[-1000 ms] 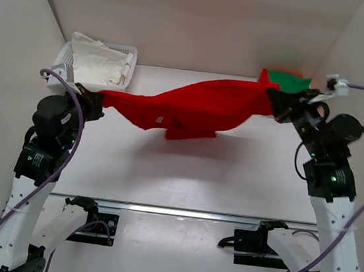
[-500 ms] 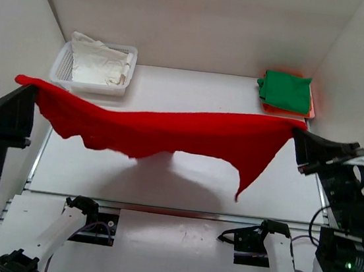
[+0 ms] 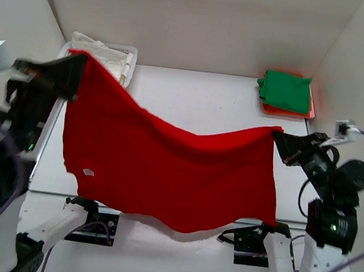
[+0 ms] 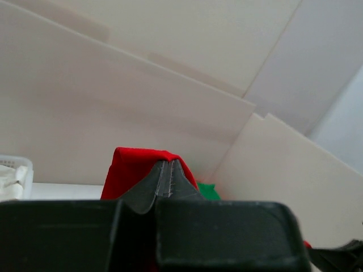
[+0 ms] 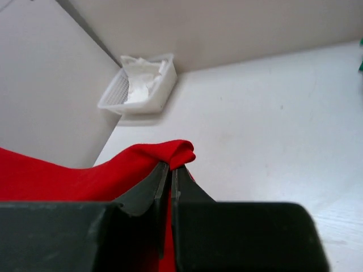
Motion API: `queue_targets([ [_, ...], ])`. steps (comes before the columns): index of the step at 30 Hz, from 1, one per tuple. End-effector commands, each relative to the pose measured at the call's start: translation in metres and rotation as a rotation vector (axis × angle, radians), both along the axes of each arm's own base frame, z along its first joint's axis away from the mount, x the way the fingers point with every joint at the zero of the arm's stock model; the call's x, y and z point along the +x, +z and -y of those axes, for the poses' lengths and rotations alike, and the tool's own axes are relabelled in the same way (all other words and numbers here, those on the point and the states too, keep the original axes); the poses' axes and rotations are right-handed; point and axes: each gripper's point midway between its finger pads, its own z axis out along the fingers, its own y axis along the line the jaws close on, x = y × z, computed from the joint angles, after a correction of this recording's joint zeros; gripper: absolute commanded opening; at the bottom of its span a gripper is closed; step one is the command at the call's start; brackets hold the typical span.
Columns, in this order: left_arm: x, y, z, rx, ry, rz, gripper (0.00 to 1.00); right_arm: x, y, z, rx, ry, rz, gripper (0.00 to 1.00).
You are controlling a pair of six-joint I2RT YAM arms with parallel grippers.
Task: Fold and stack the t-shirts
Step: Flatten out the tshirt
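Note:
The red t-shirt hangs spread in the air between both arms, its small white label at the lower left. My left gripper is shut on its upper left corner, high near the basket; in the left wrist view the red cloth wraps the closed fingertips. My right gripper is shut on the right corner, lower; the right wrist view shows the red fabric pinched at the tips. The green t-shirt lies folded on the orange one at the back right.
A white basket holding white cloth stands at the back left, partly behind the raised shirt; it also shows in the right wrist view. White walls enclose the table on three sides. The shirt's lower edge hangs over the near rail.
The left gripper has swung up and toward the back left. The right gripper has dropped slightly. The shirt has changed from a stretched horizontal band to a wide hanging sheet, its label now showing.

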Motion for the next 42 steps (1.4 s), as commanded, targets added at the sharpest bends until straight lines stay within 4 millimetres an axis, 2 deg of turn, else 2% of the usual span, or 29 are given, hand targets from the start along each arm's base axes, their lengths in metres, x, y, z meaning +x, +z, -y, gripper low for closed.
queue_targets([
  [1,0.097,-0.013,0.022,0.079,0.012,-0.068,0.00,0.045,-0.028,-0.002,0.061,0.052,-0.070,0.00],
  [2,0.108,-0.017,0.026,0.087,-0.010,-0.074,0.00,0.059,-0.032,-0.002,0.056,0.066,-0.070,0.00],
  [3,0.129,-0.020,0.028,0.095,-0.011,-0.082,0.00,0.063,-0.033,-0.006,0.047,0.088,-0.066,0.00],
  [4,0.134,-0.016,0.029,0.094,-0.007,-0.073,0.00,0.075,-0.038,-0.003,0.046,0.076,-0.090,0.00],
  [5,0.147,-0.019,0.030,0.108,0.016,-0.081,0.00,0.081,-0.029,-0.001,0.022,0.070,-0.053,0.00],
  [6,0.154,-0.015,0.031,0.126,0.019,-0.071,0.00,0.088,-0.029,0.001,0.015,0.063,-0.054,0.00],
  [8,0.155,0.000,0.026,0.127,0.044,-0.045,0.00,0.095,-0.013,0.004,0.013,0.067,-0.013,0.00],
  [9,0.156,-0.001,0.026,0.130,0.052,-0.051,0.00,0.096,0.000,0.008,0.016,0.055,0.009,0.00],
  [10,0.144,0.017,0.025,0.126,0.051,-0.012,0.00,0.095,0.008,0.006,0.020,0.080,0.024,0.00],
  [13,0.131,0.025,0.020,0.119,0.060,0.010,0.00,0.093,0.021,0.006,0.016,0.072,0.047,0.00],
  [15,0.126,0.021,0.018,0.114,0.065,0.000,0.00,0.086,0.025,0.004,0.019,0.080,0.054,0.00],
  [16,0.115,0.027,0.015,0.106,0.069,0.020,0.00,0.086,0.023,0.004,0.022,0.080,0.047,0.00],
  [17,0.117,0.019,0.017,0.109,0.064,0.001,0.00,0.083,0.023,0.003,0.022,0.081,0.045,0.00],
  [20,0.091,0.022,0.012,0.101,0.061,0.025,0.00,0.072,0.024,0.002,0.018,0.075,0.054,0.00],
  [21,0.088,0.022,0.010,0.090,0.065,0.024,0.00,0.072,0.022,0.002,0.027,0.075,0.040,0.00],
  [24,0.067,0.027,0.008,0.087,0.065,0.053,0.00,0.053,0.030,0.001,0.013,0.063,0.074,0.00],
  [26,0.046,0.038,0.010,0.075,0.037,0.088,0.00,0.044,0.039,0.001,0.001,0.048,0.094,0.00],
  [27,0.038,0.047,0.004,0.066,0.057,0.111,0.00,0.038,0.041,0.002,-0.004,0.036,0.101,0.00],
  [33,-0.012,0.079,-0.006,0.000,0.031,0.211,0.00,-0.001,0.076,0.003,-0.021,-0.024,0.199,0.00],
  [37,-0.044,0.094,-0.014,-0.026,0.016,0.282,0.00,-0.027,0.101,0.000,-0.026,-0.035,0.260,0.00],
  [41,-0.052,0.101,-0.015,-0.037,0.010,0.307,0.00,-0.033,0.109,0.000,-0.013,-0.039,0.274,0.00],
  [42,-0.051,0.102,-0.015,-0.040,0.008,0.307,0.00,-0.030,0.105,0.000,-0.004,-0.038,0.260,0.00],
])
